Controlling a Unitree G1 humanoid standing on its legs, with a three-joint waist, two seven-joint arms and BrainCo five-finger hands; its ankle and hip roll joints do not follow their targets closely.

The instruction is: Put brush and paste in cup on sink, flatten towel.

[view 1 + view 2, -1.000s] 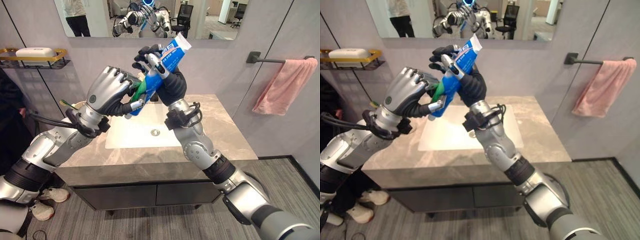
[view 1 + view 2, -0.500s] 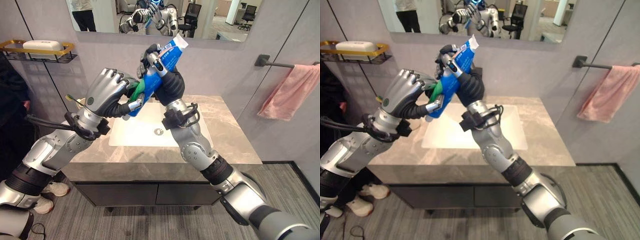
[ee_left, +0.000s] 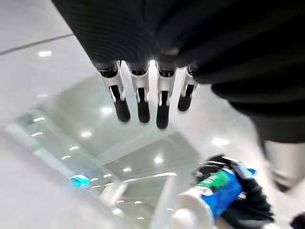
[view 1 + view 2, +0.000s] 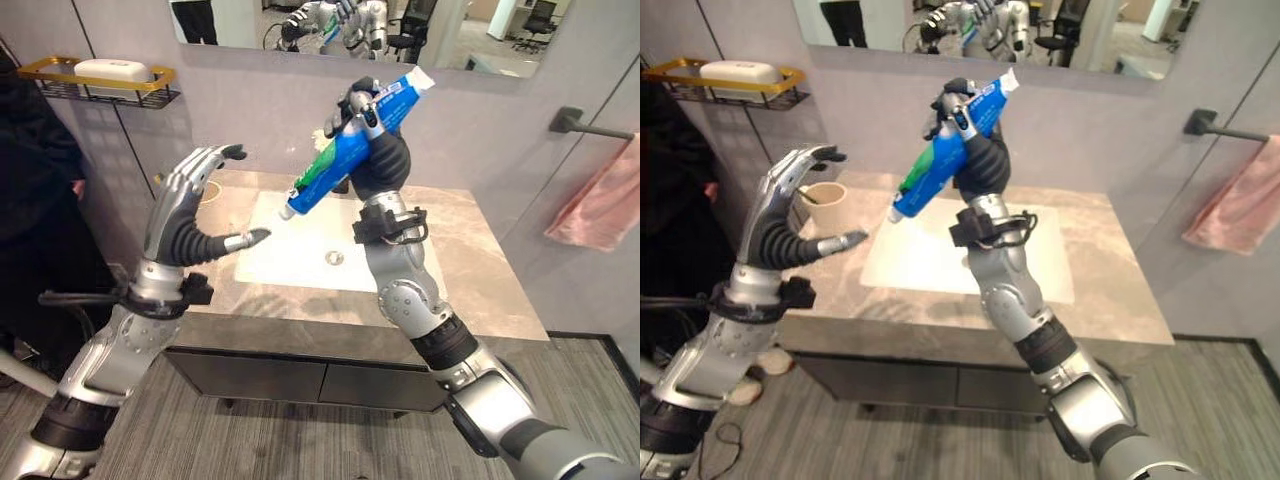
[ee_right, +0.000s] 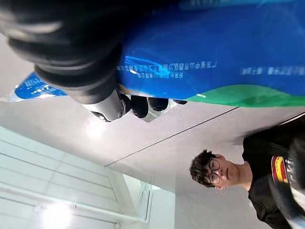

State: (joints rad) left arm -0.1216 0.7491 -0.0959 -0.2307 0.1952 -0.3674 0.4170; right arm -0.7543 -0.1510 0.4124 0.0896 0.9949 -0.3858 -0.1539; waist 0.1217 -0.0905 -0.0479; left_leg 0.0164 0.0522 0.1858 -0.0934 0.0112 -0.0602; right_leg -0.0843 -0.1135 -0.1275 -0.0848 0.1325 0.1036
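My right hand [image 4: 378,160] is raised above the sink [image 4: 290,262] and shut on a blue and green toothpaste tube [image 4: 340,165]. The tube slants with its white cap down to the left, and it also shows in the right wrist view as the tube [image 5: 214,62]. My left hand [image 4: 185,220] is open with spread fingers [image 3: 140,100], left of the tube and apart from it. A beige cup [image 4: 826,205] stands on the counter's left end with a thin handle sticking out of it. A pink towel [image 4: 600,205] hangs bunched on a wall bar [image 4: 570,122] at the right.
The grey marble counter [image 4: 470,260] has dark drawers below it. A gold wall shelf [image 4: 110,82] with a white soap bar hangs at upper left. A person in dark clothes [image 4: 40,180] stands at the left. A mirror [image 4: 300,20] runs above the sink.
My left hand has let go of the tube's cap end, opened and drawn away to the left. The right hand still holds the tube. The camera has swung left.
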